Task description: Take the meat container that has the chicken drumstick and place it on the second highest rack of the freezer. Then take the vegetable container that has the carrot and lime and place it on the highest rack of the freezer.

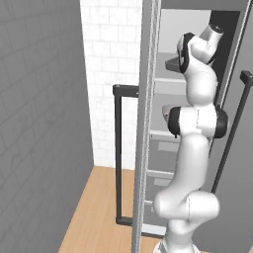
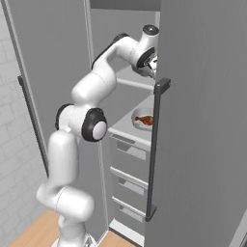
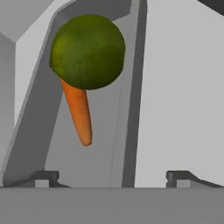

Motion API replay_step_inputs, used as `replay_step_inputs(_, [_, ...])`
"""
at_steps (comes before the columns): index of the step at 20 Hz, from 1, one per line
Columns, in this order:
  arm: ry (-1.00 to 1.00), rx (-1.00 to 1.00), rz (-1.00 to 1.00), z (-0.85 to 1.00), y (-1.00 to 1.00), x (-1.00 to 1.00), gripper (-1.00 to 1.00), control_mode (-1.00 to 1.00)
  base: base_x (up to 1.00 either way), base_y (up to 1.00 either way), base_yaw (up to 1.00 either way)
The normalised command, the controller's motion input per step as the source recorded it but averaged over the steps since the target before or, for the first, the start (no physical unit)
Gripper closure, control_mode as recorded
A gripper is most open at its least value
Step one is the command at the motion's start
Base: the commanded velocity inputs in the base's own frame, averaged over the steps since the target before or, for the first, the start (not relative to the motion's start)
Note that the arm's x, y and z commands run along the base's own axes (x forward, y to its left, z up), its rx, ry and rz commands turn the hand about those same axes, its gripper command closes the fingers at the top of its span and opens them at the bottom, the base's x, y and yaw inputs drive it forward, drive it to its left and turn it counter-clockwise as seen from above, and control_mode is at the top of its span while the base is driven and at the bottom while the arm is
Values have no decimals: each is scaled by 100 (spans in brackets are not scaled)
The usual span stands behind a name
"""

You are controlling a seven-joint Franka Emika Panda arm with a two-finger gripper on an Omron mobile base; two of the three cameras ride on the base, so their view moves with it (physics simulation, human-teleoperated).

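The gripper (image 3: 113,176) is being held with its jaws spread wide, nothing between them; one fingertip stands over the grey vegetable container (image 3: 100,148), the other beyond its rim. Inside, the carrot (image 3: 78,111) is lying with its long axis running along the container, thin tip pointing toward the fingers, thick end tucked beneath the lime (image 3: 87,51). The container is resting on the highest rack (image 3: 179,100) of the freezer (image 2: 120,29). One shelf lower, the chicken drumstick (image 2: 146,120) is sitting in its dish.

Flat, even rendered light; soft shadows, slight blur.
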Motion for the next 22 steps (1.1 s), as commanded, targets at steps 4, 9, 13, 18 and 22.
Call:
replay_step_inputs(4, [-17,-23,0,-6,37,-4,-100,-100,0,0,0])
replay_step_inputs(9, [-12,-13,0,4,8,-8,-100,-100,0,0,0])
replay_step_inputs(13, [-7,0,-1,24,-1,-24,-100,-100,0,0,0])
replay_step_inputs(18, [-3,3,0,45,-1,-35,-100,-100,0,0,0])
replay_step_inputs(22, [-5,10,0,32,-2,-69,-100,-100,0,0,0])
